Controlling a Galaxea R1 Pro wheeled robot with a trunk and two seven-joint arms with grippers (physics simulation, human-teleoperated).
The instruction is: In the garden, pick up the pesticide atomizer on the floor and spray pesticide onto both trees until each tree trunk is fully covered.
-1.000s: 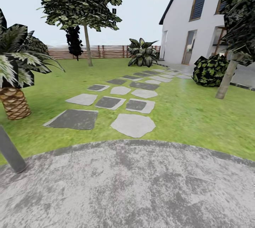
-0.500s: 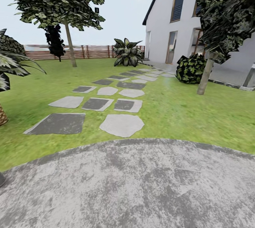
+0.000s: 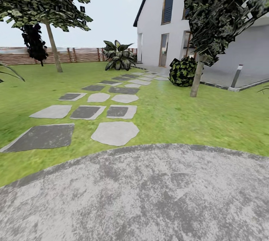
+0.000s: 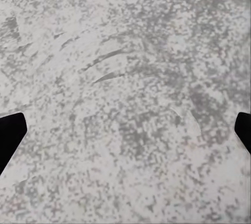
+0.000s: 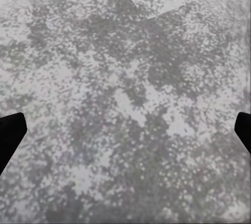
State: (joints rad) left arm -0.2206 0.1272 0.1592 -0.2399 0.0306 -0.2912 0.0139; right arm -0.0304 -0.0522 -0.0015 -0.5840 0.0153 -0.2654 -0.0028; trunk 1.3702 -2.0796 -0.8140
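The garden lawn (image 3: 179, 113) lies ahead of me in the head view, past a grey paved patch (image 3: 142, 196). One tree stands at the far left, its pale trunk (image 3: 54, 52) rising near the fence. A second tree's leaning trunk (image 3: 196, 78) stands at the right beside the house. The pesticide atomizer is out of view. My left gripper (image 4: 125, 135) hangs open over mottled grey paving, with its dark fingertips (image 4: 10, 135) at the picture's two sides. My right gripper (image 5: 125, 135) is likewise open over the paving, holding nothing.
Grey stepping slabs (image 3: 114, 132) lead across the grass toward a white house (image 3: 157, 20). A broad-leaved plant (image 3: 118, 54) and a round bush (image 3: 183, 72) flank the path's far end. A dark columnar tree (image 3: 33, 40) stands by the slat fence (image 3: 82, 54). A short bollard (image 3: 236, 75) stands at the right.
The camera has swung to the right, so the whole scene has slid left. The palm and grey post at the left have left the picture; a bollard has come in.
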